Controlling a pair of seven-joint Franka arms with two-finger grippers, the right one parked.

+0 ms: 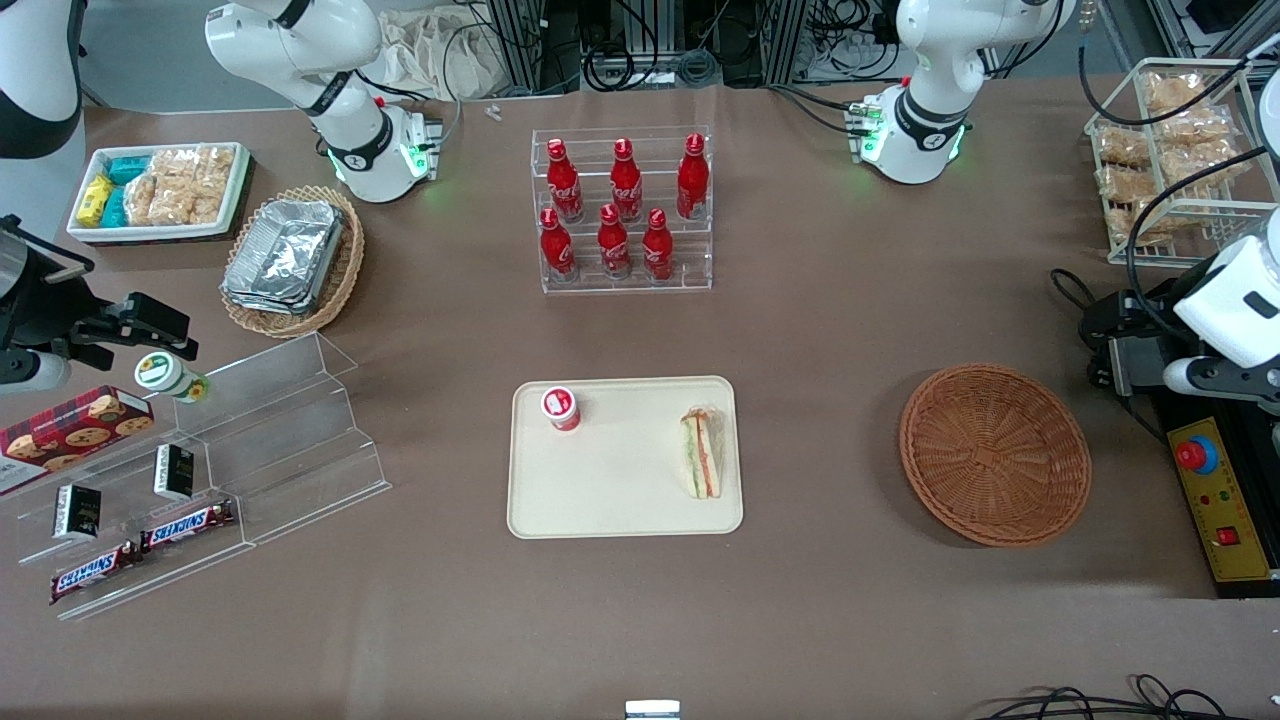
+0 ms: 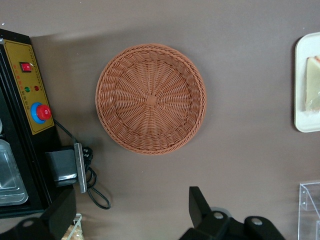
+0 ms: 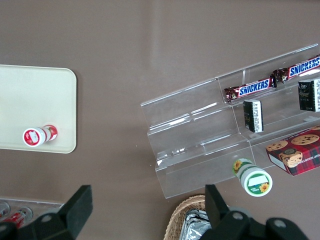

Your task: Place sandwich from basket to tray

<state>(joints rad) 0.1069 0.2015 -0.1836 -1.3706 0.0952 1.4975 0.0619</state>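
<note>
A: Sandwich check first: where does the small triangular wedge of white bread with orange, red and green filling, the sandwich [image 1: 703, 453], lie from the claw [image 2: 132, 212]?

B: Well off sideways from the claw, toward the parked arm's end of the counter [image 1: 840, 330]. It rests on the flat cream-beige plastic tray with rounded corners [image 1: 620, 500], close against the tray rim that faces the claw, with its long axis running along that rim, toward and away from the front camera.

A: And the round reddish-brown woven wicker basket [image 2: 150, 98]?

B: Directly under the claw's wrist camera, between the claw and the tray, with nothing in it. So the sandwich is already out and set down; the task looks done to me.

A: What is the claw holding?

B: Nothing. Its two dark fingers [image 2: 199, 206] stand wide apart, hanging high above the counter at the working arm's end, just past the basket's rim.

A: Anything else on the tray?

B: A small red cup with a white lid [image 1: 561, 408], well apart from the sandwich, at the tray end farther from the claw.
</note>
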